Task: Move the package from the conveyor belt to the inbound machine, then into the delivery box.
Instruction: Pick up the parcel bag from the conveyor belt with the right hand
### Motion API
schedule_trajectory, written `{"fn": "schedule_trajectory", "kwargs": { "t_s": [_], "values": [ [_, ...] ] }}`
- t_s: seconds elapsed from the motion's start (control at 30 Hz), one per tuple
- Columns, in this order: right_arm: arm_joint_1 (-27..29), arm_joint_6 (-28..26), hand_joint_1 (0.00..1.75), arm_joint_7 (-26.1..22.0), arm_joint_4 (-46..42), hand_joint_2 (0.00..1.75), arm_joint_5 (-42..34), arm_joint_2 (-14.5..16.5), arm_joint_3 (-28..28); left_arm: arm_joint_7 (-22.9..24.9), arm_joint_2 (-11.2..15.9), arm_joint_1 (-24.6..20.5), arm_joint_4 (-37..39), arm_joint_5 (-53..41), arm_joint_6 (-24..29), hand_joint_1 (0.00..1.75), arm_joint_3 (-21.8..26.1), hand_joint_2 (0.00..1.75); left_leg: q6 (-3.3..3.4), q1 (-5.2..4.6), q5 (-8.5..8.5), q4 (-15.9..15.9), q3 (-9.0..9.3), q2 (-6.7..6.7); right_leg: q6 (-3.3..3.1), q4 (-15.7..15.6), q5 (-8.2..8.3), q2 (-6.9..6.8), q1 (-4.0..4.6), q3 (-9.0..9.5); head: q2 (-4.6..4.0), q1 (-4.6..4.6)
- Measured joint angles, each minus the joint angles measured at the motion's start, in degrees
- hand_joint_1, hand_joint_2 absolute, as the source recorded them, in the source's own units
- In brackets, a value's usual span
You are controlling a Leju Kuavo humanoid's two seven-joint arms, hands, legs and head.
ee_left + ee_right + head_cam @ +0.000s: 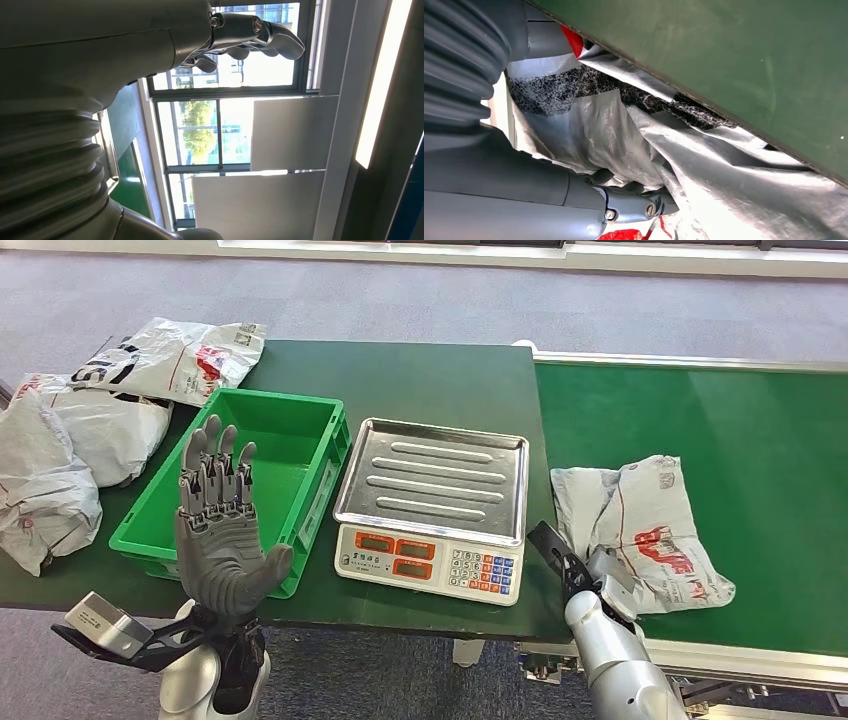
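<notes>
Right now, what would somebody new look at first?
Probably the left hand, held up with fingers spread in front of the green bin. Next, the shiny scale in the middle of the table. Then the grey package on the belt, where the right hand is at its near edge.

Left silver arm is rising from the near left, forearm upright. The grey many-fingered left hand (220,530) is standing palm forward, fingers (215,472) pointing up and spread apart, thumb out to the right, holding nothing; left wrist view shows the fingers (250,35) slightly bent. Right silver arm is reaching in from the near right. The dark-fingered right hand (585,565) is lying low, its thumb (634,207) pressing against crinkled grey plastic; grip unclear.
</notes>
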Motion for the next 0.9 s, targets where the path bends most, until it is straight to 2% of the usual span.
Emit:
{"fn": "schedule_trajectory", "kwargs": {
  "t_s": [0.33, 0.47, 0.77, 0.9],
  "values": [
    [-0.1, 0.0, 0.00, -0.1, 0.2, 1.75, 0.0, 0.0, 0.0, 0.0, 0.0, 0.0, 0.0, 0.0, 0.0, 0.00, 0.0, 1.75, 0.00, 0.02, 0.00, 0.0, 0.00, 0.01, -0.01, 0.0, 0.00, 0.01, 0.02, 0.00, 0.00, 0.00],
    [-0.2, 0.2, 1.75, -0.4, 0.3, 1.75, -0.2, 0.0, 0.1, 0.0, 0.0, 0.0, 0.0, 0.0, 0.0, 0.00, 0.0, 1.75, -0.01, 0.02, 0.00, 0.0, 0.00, 0.03, -0.01, 0.0, 0.01, 0.03, 0.03, 0.00, 0.00, 0.00],
    [-0.4, -2.4, 1.75, -1.9, 0.3, 1.75, -1.7, 0.0, 2.1, 0.0, 0.0, 0.1, -0.5, 0.0, 0.2, 0.00, 0.5, 1.75, -0.05, 0.05, -0.03, 0.0, 0.03, 0.24, -0.06, 0.0, 0.04, 0.24, 0.05, -0.01, 0.00, 0.00],
    [1.7, -11.6, 1.75, -5.0, -4.0, 1.75, -4.2, 0.8, 3.9, 0.2, 0.0, 0.4, -1.5, 0.0, 2.0, 0.00, 0.9, 1.75, -0.07, 0.06, -0.02, 0.0, -0.05, 0.31, -0.12, 0.0, 0.08, 0.30, 0.05, -0.11, 0.00, -0.01]
  ]
}}
